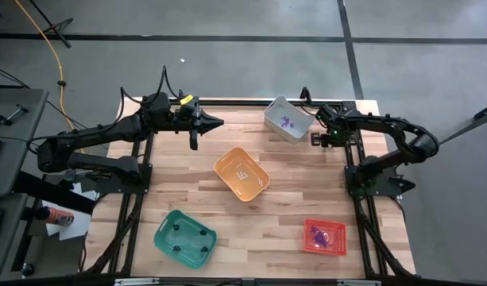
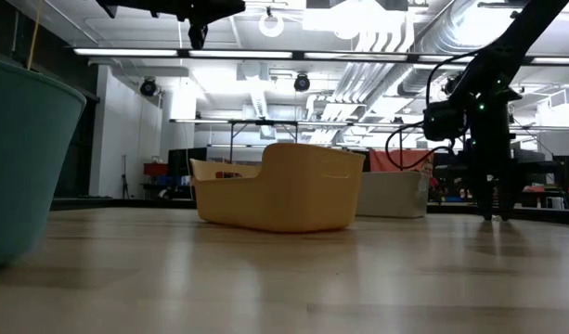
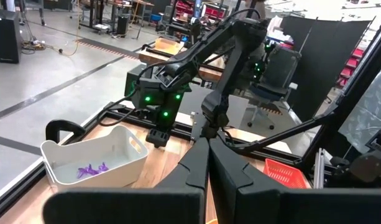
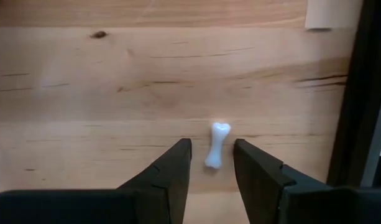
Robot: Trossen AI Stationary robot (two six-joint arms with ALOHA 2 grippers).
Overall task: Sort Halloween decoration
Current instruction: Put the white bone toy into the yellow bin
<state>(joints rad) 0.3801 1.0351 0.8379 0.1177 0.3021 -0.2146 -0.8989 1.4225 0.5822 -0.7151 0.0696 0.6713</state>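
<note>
Right wrist view: right gripper [image 4: 212, 158] spread astride small white bone [image 4: 217, 144], bottom centre, long axis running between fingers. Left gripper [image 1: 218, 122] pressed together, upper left, farther off.

Bare wood [image 1: 291, 191] between orange bin [image 1: 241, 174] and red bin [image 1: 324, 237]; grey bin [image 1: 288, 119] crowds right gripper [image 4: 212, 163], white bone [image 4: 217, 144] lying between its parted fingers

Small white bone trinket [image 4: 217, 145] lies flat on bare wooden tabletop [image 4: 115, 93]
</note>
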